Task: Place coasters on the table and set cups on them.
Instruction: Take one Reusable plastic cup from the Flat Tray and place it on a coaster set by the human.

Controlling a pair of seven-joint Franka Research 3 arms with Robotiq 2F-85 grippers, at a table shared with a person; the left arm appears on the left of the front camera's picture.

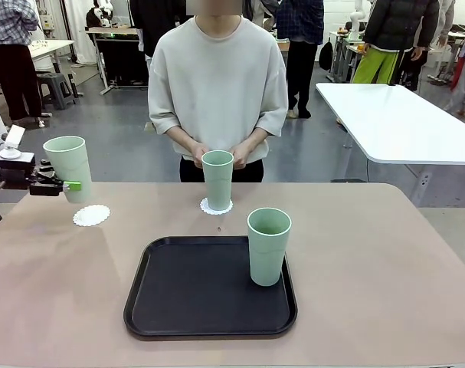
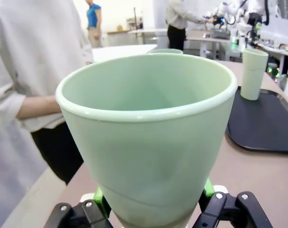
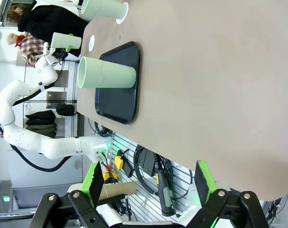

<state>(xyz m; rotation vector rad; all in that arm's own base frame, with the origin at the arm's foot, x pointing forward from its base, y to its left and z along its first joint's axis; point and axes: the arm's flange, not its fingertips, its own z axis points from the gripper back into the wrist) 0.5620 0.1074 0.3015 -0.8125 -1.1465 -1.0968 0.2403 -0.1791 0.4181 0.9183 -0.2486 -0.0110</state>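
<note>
Black tray [image 1: 194, 295] on tan table [image 1: 385, 268]; left gripper [image 1: 70, 186] clamps cup [image 1: 66, 157]; right gripper [image 3: 150, 183] spread wide; room perhaps workshop.

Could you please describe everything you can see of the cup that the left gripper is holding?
The cup is a tall, tapered, pale mint-green tumbler, matte and plastic-looking, handleless, round-rimmed, empty. It is upright, clamped near its base by the left gripper, over the table at its far left, just behind a bare white coaster.
</note>
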